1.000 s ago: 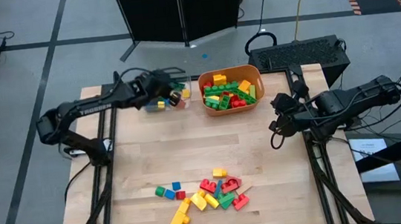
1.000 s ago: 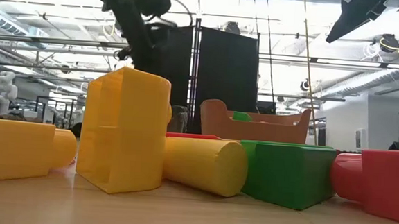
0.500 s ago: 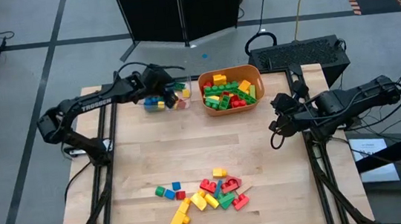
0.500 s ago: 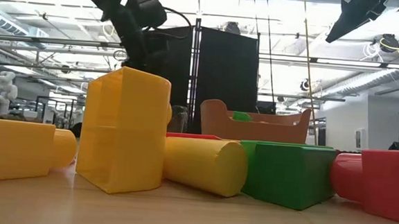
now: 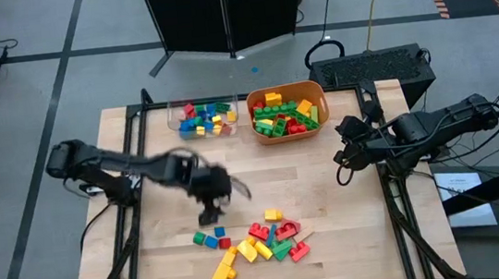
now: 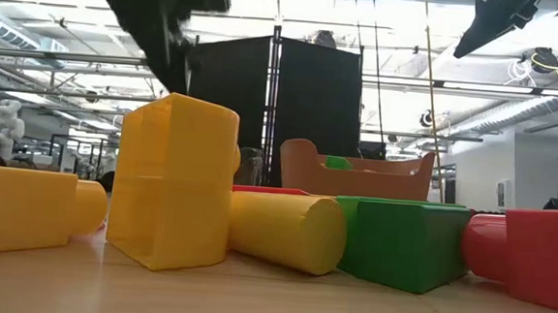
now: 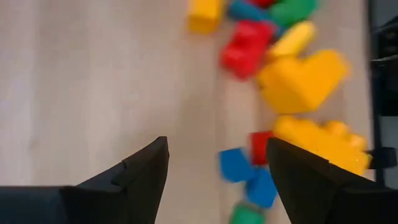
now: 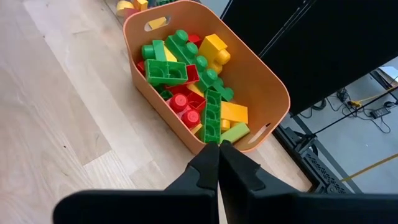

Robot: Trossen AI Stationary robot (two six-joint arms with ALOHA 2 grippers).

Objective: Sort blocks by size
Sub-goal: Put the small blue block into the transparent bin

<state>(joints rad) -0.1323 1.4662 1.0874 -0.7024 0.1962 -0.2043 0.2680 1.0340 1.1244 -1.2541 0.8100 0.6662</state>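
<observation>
Loose blocks (image 5: 258, 241) in red, yellow, green and blue lie in a pile on the wooden table near its front edge. The low view shows them close up, a tall yellow block (image 6: 173, 179) among them. My left gripper (image 5: 219, 203) hovers open and empty just behind the pile's left end. In its wrist view (image 7: 217, 155), blue blocks (image 7: 236, 167) and a red block (image 7: 249, 43) lie ahead of the fingers. My right gripper (image 5: 340, 160) stays shut and empty in the air at the table's right edge (image 8: 217, 149).
At the table's far edge, a clear tray (image 5: 203, 119) holds small blocks. Beside it to the right, an orange tub (image 5: 287, 110) holds larger bricks (image 8: 186, 81). Bare wood (image 5: 281, 178) lies between these containers and the pile.
My left gripper has swung from over the clear tray at the far edge toward the near edge. It has turned as it went and now hangs over the loose pile's left end. The blocks on the table have not moved.
</observation>
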